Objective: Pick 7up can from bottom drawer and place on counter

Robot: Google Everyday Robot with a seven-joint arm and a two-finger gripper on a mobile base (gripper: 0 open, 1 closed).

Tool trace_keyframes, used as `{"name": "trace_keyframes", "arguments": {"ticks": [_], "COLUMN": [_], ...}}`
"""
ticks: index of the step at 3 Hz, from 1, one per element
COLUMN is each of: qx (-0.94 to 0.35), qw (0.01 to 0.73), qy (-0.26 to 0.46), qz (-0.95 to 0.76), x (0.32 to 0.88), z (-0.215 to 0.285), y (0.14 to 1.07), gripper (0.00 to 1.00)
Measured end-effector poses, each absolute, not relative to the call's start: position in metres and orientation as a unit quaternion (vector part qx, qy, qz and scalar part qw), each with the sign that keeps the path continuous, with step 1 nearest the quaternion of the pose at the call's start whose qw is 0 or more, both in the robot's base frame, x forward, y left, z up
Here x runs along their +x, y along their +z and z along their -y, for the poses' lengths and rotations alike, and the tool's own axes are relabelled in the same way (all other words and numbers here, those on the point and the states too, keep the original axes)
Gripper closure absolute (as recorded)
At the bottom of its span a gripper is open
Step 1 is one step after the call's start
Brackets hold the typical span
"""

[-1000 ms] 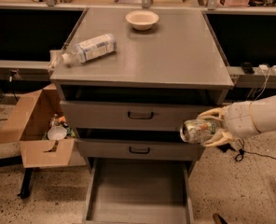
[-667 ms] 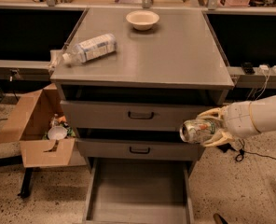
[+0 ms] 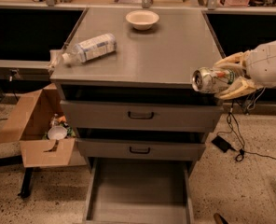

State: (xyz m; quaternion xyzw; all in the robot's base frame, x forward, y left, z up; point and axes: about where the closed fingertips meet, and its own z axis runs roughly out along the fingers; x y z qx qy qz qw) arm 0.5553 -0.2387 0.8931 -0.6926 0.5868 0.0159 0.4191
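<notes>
Since a second ago the gripper (image 3: 223,80) has risen from in front of the middle drawer (image 3: 140,149) to the level of the counter's front edge. It now hangs just off the corner of the counter (image 3: 170,55) at about 4 o'clock. Its two pale fingers (image 3: 230,63) are closed from above and below on the 7up can (image 3: 208,80), which lies on its side in the air with its shiny end facing 9 o'clock. The can is not resting on the counter. Green marks show on the can's silvery side, but no lettering can be read. The bottom drawer (image 3: 138,192), at 6 o'clock, stands pulled out as before, showing a bare floor. On the counter, a clear bottle (image 3: 92,47) lies on its side toward 10 o'clock. Its white label carries print too fine to read. A pale bowl (image 3: 142,18) sits at 12 o'clock. Neither has moved. An open cardboard box (image 3: 33,125) sits on the floor at 8 o'clock.
</notes>
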Motion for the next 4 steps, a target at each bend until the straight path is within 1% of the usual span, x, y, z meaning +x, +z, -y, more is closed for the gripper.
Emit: {"name": "trace_keyframes", "arguments": {"ticks": [1, 2, 3, 4], "qx": [-0.693, -0.684, -0.672, -0.658], "qw": [0.419, 0.414, 0.398, 0.397], "qy": [0.016, 0.031, 0.056, 0.08], "qz": [-0.587, -0.6, -0.622, -0.635], "x": [0.555, 0.575, 0.618, 0.665], "z": [0.239, 0.233, 0.223, 0.204], "y": [0.893, 0.895, 0.896, 0.902], "gripper": [1.0, 1.0, 1.0, 1.0]}}
